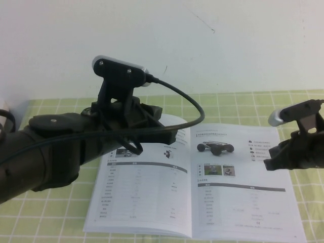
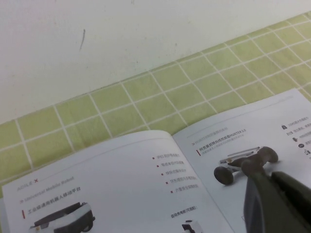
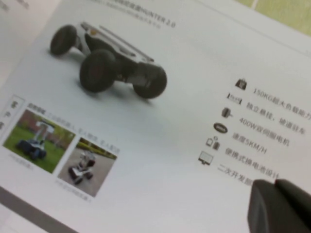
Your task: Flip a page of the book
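Note:
The open book (image 1: 238, 202) lies flat on the green checked tablecloth, both pages white with print and small robot photos. My left gripper (image 1: 174, 135) hangs over the top of the left page near the spine; in the left wrist view (image 2: 267, 172) its fingers are together and hold nothing, above the book (image 2: 121, 184). My right gripper (image 1: 269, 163) is over the right page near its outer edge. In the right wrist view (image 3: 274, 187) its fingers are together, low over the printed page (image 3: 165, 145). I cannot tell whether it touches the paper.
The green checked tablecloth (image 1: 50, 217) covers the table around the book. A white wall (image 1: 228, 45) rises just behind the book. The left arm's black cable (image 1: 195, 104) loops above the spine.

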Motion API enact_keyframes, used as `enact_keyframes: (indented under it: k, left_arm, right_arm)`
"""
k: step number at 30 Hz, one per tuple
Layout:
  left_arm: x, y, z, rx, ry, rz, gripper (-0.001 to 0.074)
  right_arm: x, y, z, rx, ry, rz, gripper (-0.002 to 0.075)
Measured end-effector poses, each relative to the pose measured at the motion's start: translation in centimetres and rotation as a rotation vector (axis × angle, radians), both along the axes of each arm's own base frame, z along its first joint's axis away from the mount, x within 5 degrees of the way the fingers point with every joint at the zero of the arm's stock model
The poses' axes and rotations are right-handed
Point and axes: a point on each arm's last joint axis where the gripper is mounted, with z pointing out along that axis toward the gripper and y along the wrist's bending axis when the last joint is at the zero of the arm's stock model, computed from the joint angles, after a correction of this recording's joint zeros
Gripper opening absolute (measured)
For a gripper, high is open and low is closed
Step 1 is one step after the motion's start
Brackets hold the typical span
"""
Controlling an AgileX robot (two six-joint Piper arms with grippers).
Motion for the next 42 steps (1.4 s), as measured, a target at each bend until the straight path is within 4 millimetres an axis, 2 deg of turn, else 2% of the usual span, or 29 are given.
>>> enact_keyframes:
  k: [4,8,12,15,18,23,30,35,42]
  left_arm:
    - [-0.3,0.4,0.6,0.001,-0.020,0.021,-0.0004]
    - [-1.5,2.3,3.8,0.004,-0.125,0.112,-0.0004]
    - [-4.7,4.5,8.0,-0.031,-0.274,0.109,-0.0004]
    - [-7.8,5.9,9.6,-0.088,-0.347,0.063,-0.0004]
    - [-10.3,6.9,9.3,-0.125,-0.371,0.009,-0.0004]
    - [-13.6,8.2,7.4,-0.149,-0.384,-0.057,-0.0004]
    - [-16.1,11.4,4.3,-0.103,-0.391,0.093,-0.0004]
    - [-17.0,13.4,3.1,-0.082,-0.399,0.227,-0.0004]
    - [-17.1,14.0,2.5,-0.072,-0.387,0.273,-0.0004]
  right_arm:
    - [-0.4,0.3,2.1,0.044,-0.049,0.028,-0.0002]
    - [-1.5,0.6,5.7,0.109,-0.136,0.059,-0.0002]
    - [-4.1,0.6,10.6,0.184,-0.269,0.083,-0.0002]
    - [-6.8,0.3,13.7,0.226,-0.373,0.106,-0.0002]
    - [-9.7,-0.1,16.2,0.248,-0.480,0.124,-0.0002]
    - [-14.2,-0.8,18.2,0.273,-0.608,0.150,-0.0002]
    - [-19.4,-0.9,19.5,0.321,-0.733,0.262,-0.0002]
    - [-21.3,-1.2,20.0,0.292,-0.800,0.304,-0.0003]
    - [-22.0,-1.1,20.1,0.277,-0.813,0.347,-0.0003]
